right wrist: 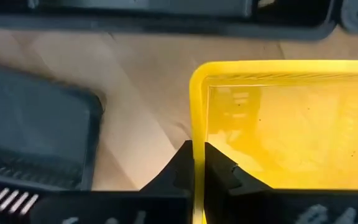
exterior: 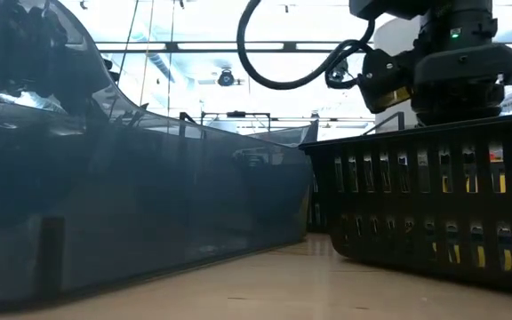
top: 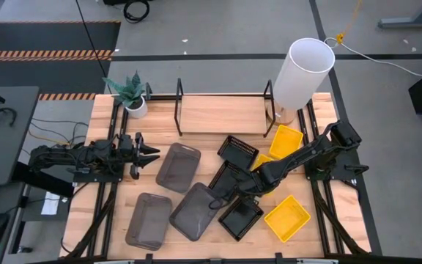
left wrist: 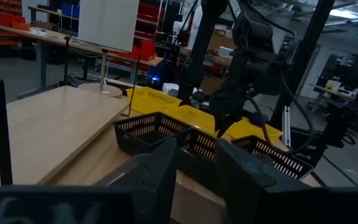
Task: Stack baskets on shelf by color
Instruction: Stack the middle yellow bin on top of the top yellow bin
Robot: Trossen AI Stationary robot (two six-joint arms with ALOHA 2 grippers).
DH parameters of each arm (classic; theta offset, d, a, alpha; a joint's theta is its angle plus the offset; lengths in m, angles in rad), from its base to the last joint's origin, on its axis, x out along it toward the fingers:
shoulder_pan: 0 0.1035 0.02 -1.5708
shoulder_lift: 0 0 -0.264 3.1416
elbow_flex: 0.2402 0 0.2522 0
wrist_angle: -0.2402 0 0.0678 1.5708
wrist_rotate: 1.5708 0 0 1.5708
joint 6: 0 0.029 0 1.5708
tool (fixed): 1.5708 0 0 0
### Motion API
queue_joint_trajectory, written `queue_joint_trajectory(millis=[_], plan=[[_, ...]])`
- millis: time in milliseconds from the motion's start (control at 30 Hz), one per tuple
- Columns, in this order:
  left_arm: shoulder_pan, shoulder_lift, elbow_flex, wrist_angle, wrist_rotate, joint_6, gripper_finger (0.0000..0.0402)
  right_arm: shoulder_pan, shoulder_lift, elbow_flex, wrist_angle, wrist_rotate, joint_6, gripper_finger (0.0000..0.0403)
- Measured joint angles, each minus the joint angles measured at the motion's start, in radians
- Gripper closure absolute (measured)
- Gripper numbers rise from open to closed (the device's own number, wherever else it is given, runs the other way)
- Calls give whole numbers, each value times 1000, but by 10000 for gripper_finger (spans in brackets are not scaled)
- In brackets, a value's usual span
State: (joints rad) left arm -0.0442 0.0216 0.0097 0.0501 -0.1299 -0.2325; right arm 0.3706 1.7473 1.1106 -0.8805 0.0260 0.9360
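The left gripper (top: 151, 155) waits at the table's left, fingers apart and empty. Grey baskets (top: 176, 166) lie centre-left. To the right, the right gripper (right wrist: 197, 163) is clamped on a yellow basket's (right wrist: 278, 118) rim.

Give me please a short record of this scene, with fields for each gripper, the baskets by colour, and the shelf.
right gripper: shut on the rim of a yellow basket
left gripper: open, holding nothing, over the table's left side
other yellow baskets: two, on the table's right part
black baskets: three, mid-table
grey baskets: three, left of the black ones
shelf: no basket on it yet
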Motion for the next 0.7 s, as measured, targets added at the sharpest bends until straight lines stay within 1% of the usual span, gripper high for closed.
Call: queue_joint_trajectory(millis=[133, 300, 600, 700], plan=[[0, 0, 0, -1, 0, 0, 285, 2, -7, 36, -91, -9, 4, 393], [0, 0, 0, -2, 0, 0, 285, 13, -41, 118, -187, 25, 4, 394], [0, 0, 0, -2, 0, 0, 285, 40, -66, 273, -428, 90, 14, 394], [0, 0, 0, -2, 0, 0, 285, 41, -67, 288, -505, 117, 13, 394]])
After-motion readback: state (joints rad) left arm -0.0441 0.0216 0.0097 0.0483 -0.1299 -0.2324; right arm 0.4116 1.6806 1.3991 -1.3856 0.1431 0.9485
